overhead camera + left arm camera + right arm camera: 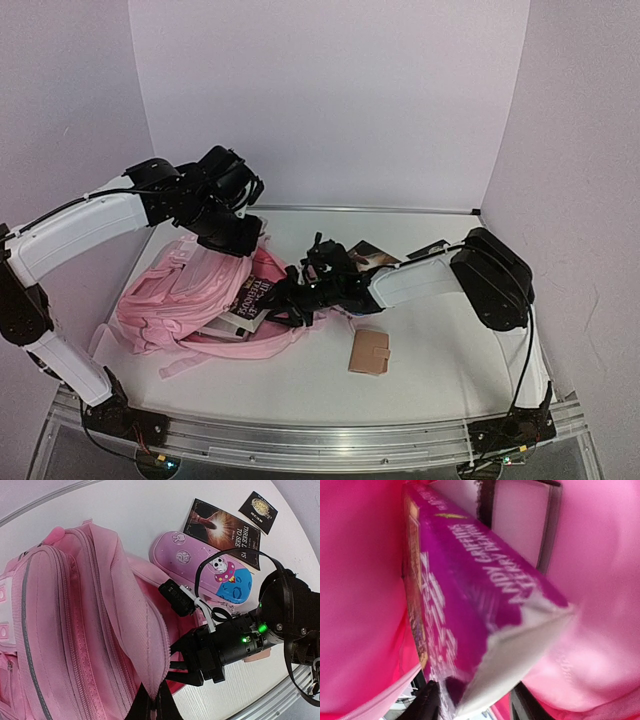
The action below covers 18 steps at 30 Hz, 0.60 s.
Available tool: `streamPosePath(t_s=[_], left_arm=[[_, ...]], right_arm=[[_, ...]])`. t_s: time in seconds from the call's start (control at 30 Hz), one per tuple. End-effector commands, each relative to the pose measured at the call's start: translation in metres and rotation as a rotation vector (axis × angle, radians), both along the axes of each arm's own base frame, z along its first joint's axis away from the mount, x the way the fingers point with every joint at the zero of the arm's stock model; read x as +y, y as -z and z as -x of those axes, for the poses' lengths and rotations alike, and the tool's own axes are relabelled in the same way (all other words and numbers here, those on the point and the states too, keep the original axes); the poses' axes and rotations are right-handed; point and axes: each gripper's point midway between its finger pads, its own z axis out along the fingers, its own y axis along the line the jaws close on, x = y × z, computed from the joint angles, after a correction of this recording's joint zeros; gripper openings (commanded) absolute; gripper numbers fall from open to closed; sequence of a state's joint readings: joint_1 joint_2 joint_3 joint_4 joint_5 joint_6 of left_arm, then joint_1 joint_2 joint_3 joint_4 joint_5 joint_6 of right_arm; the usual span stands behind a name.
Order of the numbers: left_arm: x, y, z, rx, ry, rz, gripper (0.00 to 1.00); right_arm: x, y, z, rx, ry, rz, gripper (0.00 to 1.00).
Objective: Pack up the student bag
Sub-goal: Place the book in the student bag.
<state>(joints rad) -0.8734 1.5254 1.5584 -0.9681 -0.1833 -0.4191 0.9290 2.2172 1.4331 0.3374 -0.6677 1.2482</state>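
The pink student bag (185,295) lies at the left of the table with its main opening facing right. My left gripper (238,238) is shut on the bag's upper zip edge (150,680) and holds the flap up. My right gripper (292,296) reaches into the opening, shut on a purple book (470,595) that is mostly inside the pink lining. The gripper's fingers (426,705) show at the bottom of the right wrist view. From the left wrist view the right gripper (181,661) sits at the mouth of the bag (75,620) and the book is hidden.
A flat dark-framed item (520,520) lies deeper in the bag. A pink oval case with a blue cartoon patch (207,572), a dark book (222,530) and a small black card (257,511) lie behind the right arm. A brown wallet (369,352) lies at front centre.
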Motion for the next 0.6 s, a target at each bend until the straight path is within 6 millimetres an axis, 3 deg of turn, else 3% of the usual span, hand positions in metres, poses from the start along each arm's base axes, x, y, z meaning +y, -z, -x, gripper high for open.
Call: streamPosePath(t_s=[0.0,0.13,0.27,0.4,0.57], left_arm=[[-0.002,-0.044,-0.003,-0.105,-0.006,0.127,0.0],[-0.001,-0.044,-0.001,-0.104,-0.004,0.128,0.0],[-0.003,-0.041,-0.001,-0.098,0.006,0.13,0.0],[-0.007,-0.04,-0.002,-0.094,0.015,0.128,0.0],[-0.01,-0.039,-0.007,-0.094,0.014,0.114,0.0]], right_arm=[[-0.001,-0.044,-0.014,-0.118,0.004,-0.016,0.32],[0.002,-0.054,-0.016,-0.152,-0.019,-0.014,0.2],[0.02,-0.06,-0.019,-0.17,-0.057,-0.031,0.1],[0.04,-0.06,-0.018,-0.177,-0.079,-0.047,0.1],[0.069,-0.044,-0.008,-0.15,-0.105,-0.059,0.1]])
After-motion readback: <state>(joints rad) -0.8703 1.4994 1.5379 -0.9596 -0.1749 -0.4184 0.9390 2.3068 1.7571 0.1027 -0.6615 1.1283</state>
